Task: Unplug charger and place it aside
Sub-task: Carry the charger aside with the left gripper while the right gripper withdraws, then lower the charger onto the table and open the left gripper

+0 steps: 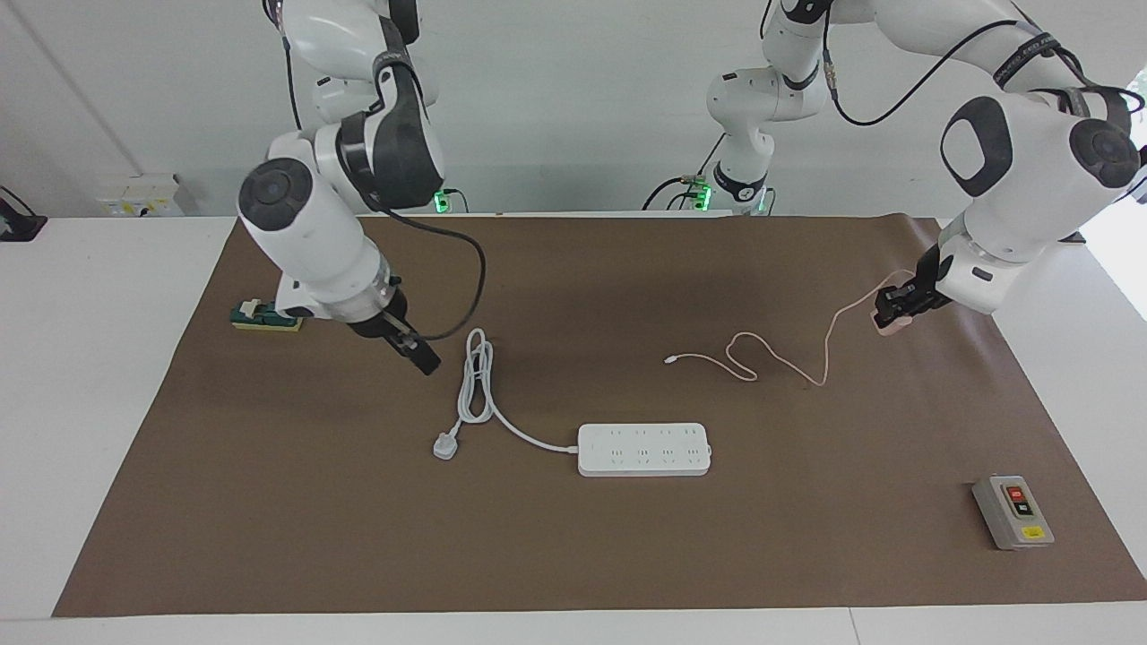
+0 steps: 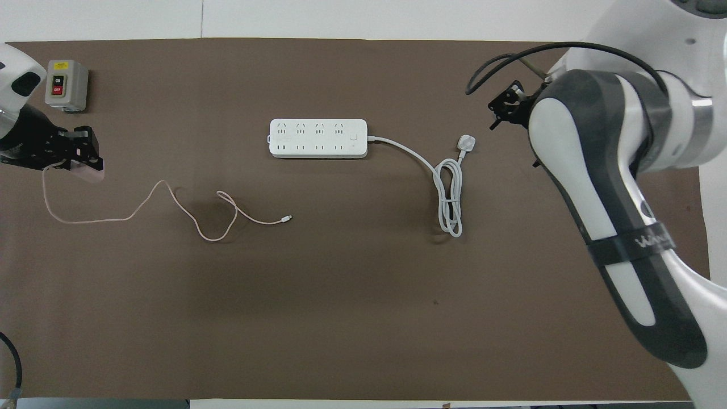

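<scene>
Facing view: your left pincer (image 1: pixel 896 313) pinches the charger (image 1: pixel 890 327) over the bench (image 1: pixel 269 502) at the left arm's end, cable trailing down. Right pincer (image 1: pixel 421 356): empty; can't tell whether it's open.
Overhead view: power strip (image 2: pixel 318 138) well apart from the charger (image 2: pixel 85 172).

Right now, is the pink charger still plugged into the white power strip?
No, the charger is held in the left gripper at the left arm's end of the mat, apart from the power strip, whose sockets are bare.
</scene>
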{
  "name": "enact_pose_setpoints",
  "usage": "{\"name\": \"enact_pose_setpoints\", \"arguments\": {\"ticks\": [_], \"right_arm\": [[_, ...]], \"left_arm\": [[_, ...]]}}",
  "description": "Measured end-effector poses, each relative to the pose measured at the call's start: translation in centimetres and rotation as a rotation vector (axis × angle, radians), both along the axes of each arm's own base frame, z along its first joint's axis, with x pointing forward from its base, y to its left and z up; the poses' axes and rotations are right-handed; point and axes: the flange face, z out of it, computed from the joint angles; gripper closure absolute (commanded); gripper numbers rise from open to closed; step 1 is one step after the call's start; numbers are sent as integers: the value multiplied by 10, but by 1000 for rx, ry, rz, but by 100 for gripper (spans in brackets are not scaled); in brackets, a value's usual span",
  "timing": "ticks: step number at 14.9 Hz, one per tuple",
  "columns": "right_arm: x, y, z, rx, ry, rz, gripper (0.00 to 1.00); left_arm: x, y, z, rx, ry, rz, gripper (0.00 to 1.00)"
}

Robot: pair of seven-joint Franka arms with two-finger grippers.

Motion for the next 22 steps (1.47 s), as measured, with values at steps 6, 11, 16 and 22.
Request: {"name": "enact_pose_setpoints", "arguments": {"ticks": [6, 11, 16, 22], "right_arm": [[-28, -73, 58, -34, -42, 310, 0], [-57, -126, 70, 1, -27, 463, 0], [-77, -162, 72, 8, -17, 482, 0], [-70, -160, 72, -14, -67, 580, 0]], "left_arm": [[-49, 47, -94, -40, -9, -130, 59], [-69, 53, -119, -68, -29, -101, 0], [-73, 59, -96, -95, -19, -81, 0], [-62, 63, 42, -102, -56, -105, 0]]}}
